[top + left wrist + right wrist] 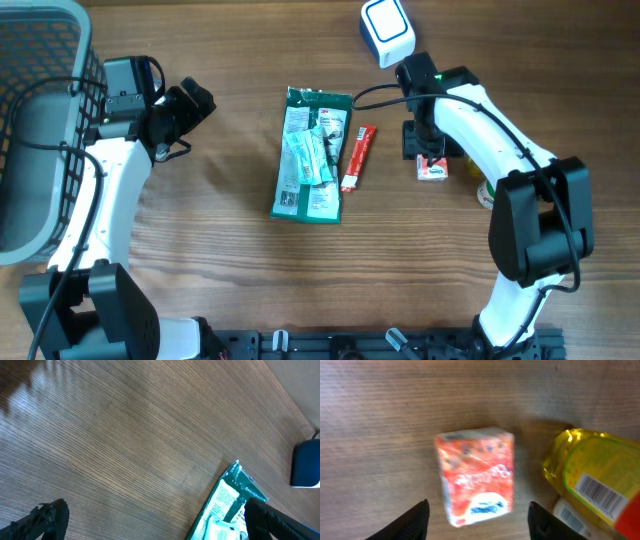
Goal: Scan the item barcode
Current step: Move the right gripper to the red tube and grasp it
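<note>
A small red and white box (476, 475) lies on the table between my right gripper's (477, 525) fingers, which stand apart from it on both sides; the gripper is open. From overhead, that box (432, 170) sits just below the right gripper (424, 148). The white and blue barcode scanner (386, 30) stands at the table's far edge. My left gripper (192, 104) is open over bare wood, left of a green packet (313, 153). In the left wrist view the green packet (225, 505) reaches toward the right finger of the open left gripper (160, 530).
A red stick pack (358, 157) lies beside the green packet. A yellow bottle (592, 472) with a barcode label lies right of the box, close to my right finger. A grey wire basket (40, 130) stands at the far left. The scanner (306, 464) shows at the left wrist view's right edge.
</note>
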`<action>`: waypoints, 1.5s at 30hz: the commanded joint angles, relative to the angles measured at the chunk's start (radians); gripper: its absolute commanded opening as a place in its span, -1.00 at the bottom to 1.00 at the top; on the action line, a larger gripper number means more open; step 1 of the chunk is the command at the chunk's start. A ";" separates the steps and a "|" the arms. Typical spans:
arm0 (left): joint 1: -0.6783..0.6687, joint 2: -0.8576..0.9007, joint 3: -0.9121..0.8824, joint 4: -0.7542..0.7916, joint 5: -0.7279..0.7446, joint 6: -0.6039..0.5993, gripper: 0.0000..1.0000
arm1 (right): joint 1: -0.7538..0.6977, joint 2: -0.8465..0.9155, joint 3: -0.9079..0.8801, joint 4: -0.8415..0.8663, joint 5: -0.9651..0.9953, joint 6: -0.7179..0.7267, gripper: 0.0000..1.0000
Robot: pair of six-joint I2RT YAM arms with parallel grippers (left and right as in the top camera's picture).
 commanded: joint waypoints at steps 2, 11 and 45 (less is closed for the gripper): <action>0.002 0.004 0.005 0.003 -0.006 -0.009 1.00 | 0.016 0.002 0.026 0.059 -0.192 0.036 0.25; 0.002 0.004 0.005 0.003 -0.006 -0.009 1.00 | 0.048 0.001 -0.016 0.226 -0.607 0.184 1.00; 0.002 0.004 0.005 0.003 -0.006 -0.009 1.00 | 0.105 -0.062 -0.137 0.141 -0.406 0.141 -0.15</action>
